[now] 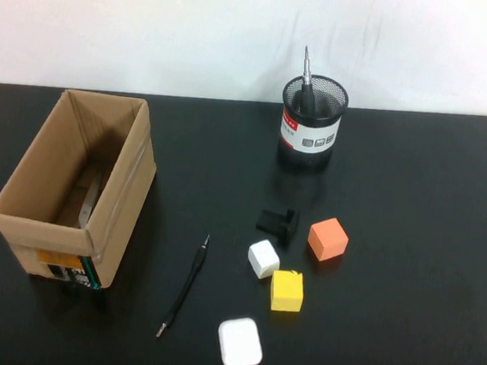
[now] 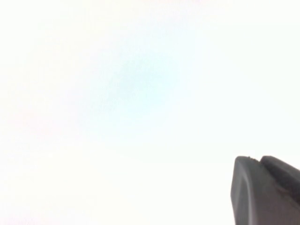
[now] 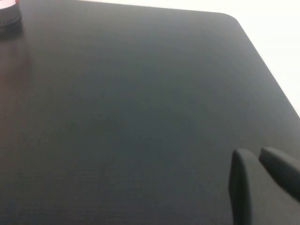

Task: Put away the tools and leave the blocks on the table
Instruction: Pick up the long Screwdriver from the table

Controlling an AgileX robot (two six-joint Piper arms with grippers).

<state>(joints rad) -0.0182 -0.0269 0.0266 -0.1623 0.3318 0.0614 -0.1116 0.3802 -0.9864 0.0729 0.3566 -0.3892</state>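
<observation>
The thick black-handled screwdriver (image 1: 307, 89) stands tip up in a black mesh pen holder (image 1: 312, 124) at the back of the table (image 1: 415, 190). The long thin black screwdriver (image 1: 183, 287) lies on the table to the right of the box. The orange block (image 1: 328, 239), white block (image 1: 263, 259) and yellow block (image 1: 286, 291) sit close together at centre right. The scissors are not in view. My left gripper (image 2: 257, 160) is shut and empty, facing a white wall. My right gripper (image 3: 255, 153) is shut and empty above bare table. Neither arm shows in the high view.
An open cardboard box (image 1: 75, 185) stands at the left, with something grey dimly visible inside. A small black T-shaped piece (image 1: 278, 222) lies beside the orange block. A flat white rounded case (image 1: 240, 343) lies near the front edge. The pen holder's base (image 3: 9, 18) shows in the right wrist view.
</observation>
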